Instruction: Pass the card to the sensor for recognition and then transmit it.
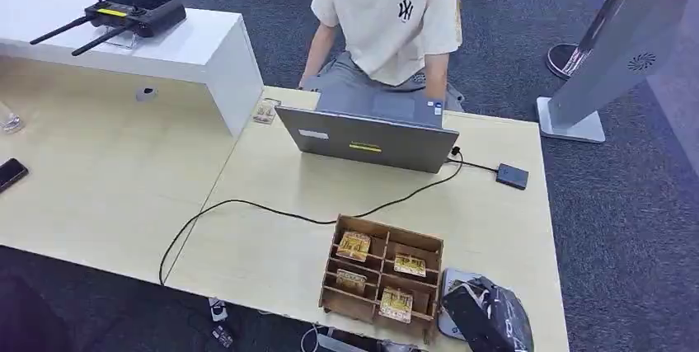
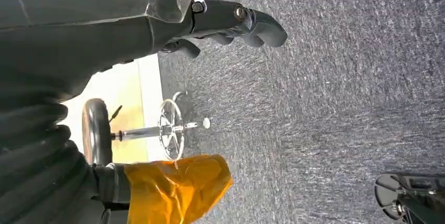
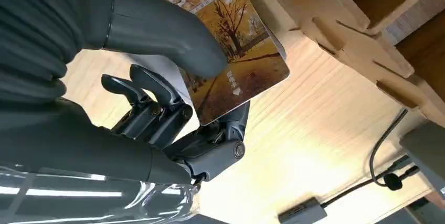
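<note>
My right hand (image 3: pixel 173 103) pinches a card (image 3: pixel 236 61) printed with autumn trees between the thumb and the dark fingers, just off the side of the wooden card box (image 3: pixel 336 19). In the head view this hand (image 1: pixel 486 317) is at the table's near right corner, next to the box (image 1: pixel 381 279), whose compartments hold several more cards (image 1: pixel 354 246). The small black sensor (image 1: pixel 512 176) lies farther back on the right, wired to the laptop (image 1: pixel 368 141); the right wrist view shows the sensor (image 3: pixel 302 214) too. My left hand (image 2: pixel 231 22) hangs over the carpet, holding nothing, fingers loosely bent.
A person sits behind the laptop at the table's far side. A black cable (image 1: pixel 247 204) runs across the tabletop to the near edge. A white desk (image 1: pixel 165 47) with a controller stands at the left, and a grey stand (image 1: pixel 614 47) at the right. A phone (image 1: pixel 11 174) lies at far left.
</note>
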### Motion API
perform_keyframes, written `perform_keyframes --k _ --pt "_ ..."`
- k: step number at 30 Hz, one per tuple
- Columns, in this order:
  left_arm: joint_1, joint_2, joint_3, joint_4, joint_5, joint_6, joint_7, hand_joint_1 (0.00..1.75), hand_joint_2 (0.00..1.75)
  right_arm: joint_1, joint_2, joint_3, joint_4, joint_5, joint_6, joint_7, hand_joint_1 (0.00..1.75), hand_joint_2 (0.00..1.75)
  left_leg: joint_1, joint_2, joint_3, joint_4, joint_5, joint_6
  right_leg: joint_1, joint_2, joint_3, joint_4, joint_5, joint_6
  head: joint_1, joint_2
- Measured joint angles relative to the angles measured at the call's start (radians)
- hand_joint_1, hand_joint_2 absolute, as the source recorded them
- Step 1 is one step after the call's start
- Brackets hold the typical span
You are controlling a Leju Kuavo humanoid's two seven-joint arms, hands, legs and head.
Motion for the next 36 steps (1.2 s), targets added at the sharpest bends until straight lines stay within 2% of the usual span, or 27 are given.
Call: perform_keyframes --k 21,36 --pt "0.0 0.0 0.006 0.0 0.005 -0.003 0.0 0.0 1.75 -0.028 0.003 0.013 0.046 0.036 0.003 0.016 1.75 1.75 0.0 0.0 0.0 0.0 0.0 0.0 0.0 0.0 0.0 0.0 0.0 0.0 0.0 0.0" --pt "0.001 0.0 0.025 0.0 0.011 -0.003 0.0 0.0 1.75 -0.002 0.002 -0.013 -0.01 0.04 0.001 0.021 1.75 1.75 0.0 0.0 0.0 0.0 0.0 0.0 0.0 0.0 0.0 0.0 0.0 0.0 0.0 0.0"
